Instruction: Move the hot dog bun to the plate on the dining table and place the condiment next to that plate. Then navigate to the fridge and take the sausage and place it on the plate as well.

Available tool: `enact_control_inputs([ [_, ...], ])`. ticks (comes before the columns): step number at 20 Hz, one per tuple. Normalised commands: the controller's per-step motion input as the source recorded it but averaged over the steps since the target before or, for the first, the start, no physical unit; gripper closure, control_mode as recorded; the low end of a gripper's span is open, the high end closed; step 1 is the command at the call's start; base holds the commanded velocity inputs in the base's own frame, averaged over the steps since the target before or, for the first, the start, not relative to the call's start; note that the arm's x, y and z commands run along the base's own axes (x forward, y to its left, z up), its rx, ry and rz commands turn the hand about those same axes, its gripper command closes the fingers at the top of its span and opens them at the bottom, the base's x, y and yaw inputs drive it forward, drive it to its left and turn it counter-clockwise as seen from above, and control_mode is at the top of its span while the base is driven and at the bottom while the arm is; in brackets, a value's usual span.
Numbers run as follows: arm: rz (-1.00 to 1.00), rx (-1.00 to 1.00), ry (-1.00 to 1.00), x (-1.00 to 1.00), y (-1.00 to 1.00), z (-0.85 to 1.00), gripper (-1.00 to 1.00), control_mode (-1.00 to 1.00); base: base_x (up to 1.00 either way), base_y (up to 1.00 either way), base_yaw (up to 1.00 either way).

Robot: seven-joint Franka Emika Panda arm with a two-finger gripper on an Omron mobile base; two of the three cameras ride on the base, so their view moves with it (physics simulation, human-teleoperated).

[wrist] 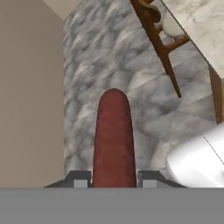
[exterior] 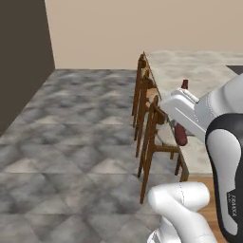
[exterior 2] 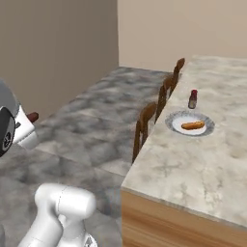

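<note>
Hand view: my end effector (wrist: 113,180) is closed on the sausage (wrist: 114,138), which sticks out lengthwise between the two fingertips (wrist: 78,180), above the grey floor (wrist: 87,65).
Right base view: the bench (exterior 2: 193,164) carries the plate (exterior 2: 190,123), the bun (exterior 2: 193,126) and the condiment (exterior 2: 193,99).
Bun: lies on the plate, so I judge that step done.
Condiment: stands upright just beside the plate, on its far side; I judge that step done too.
Fridge: I judge the trip there done, since I hold the sausage.
Sausage: in my grip, off the bench's chair side and well apart from the plate; its tip also pokes past my arm in the right base view, over the floor.
Left: bring the sausage over the bench and set it on the plate beside the bun.
Progress: by my reckoning most of the task is behind me; one carry and one release are left.
Count, plates: one.
Count, buns: one.
Count, condiments: one.
Count, sausages: one.
Count, chairs (exterior: 152,137): a row along the bench edge; three backs are plain in the right base view, and the left base view hints at a fourth, but I cannot tell for sure.
</note>
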Motion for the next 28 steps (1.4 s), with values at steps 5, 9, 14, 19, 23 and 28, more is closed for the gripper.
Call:
enact_control_inputs([
  [5, 0.00, 0.00, 0.00, 0.00, 0.00, 0.00, 1.00, 1.00, 0.59, 0.91, -0.39],
  [9, 0.00, 0.00, 0.00, 0.00, 0.00, 0.00, 1.00, 1.00, 0.59, 0.87, -0.41],
  [14, 0.00, 0.00, 0.00, 0.00, 0.00, 0.00, 1.00, 1.00, 0.54, 0.73, -0.55],
  [19, 0.00, 0.00, 0.00, 0.00, 0.00, 0.00, 1.00, 1.00, 0.53, 0.64, -0.66],
  [23, 0.00, 0.00, 0.00, 0.00, 0.00, 0.00, 1.00, 1.00, 0.71, 0.70, -0.64],
  [28, 0.00, 0.00, 0.00, 0.00, 0.00, 0.00, 1.00, 1.00, 0.82, 0.75, -0.59],
])
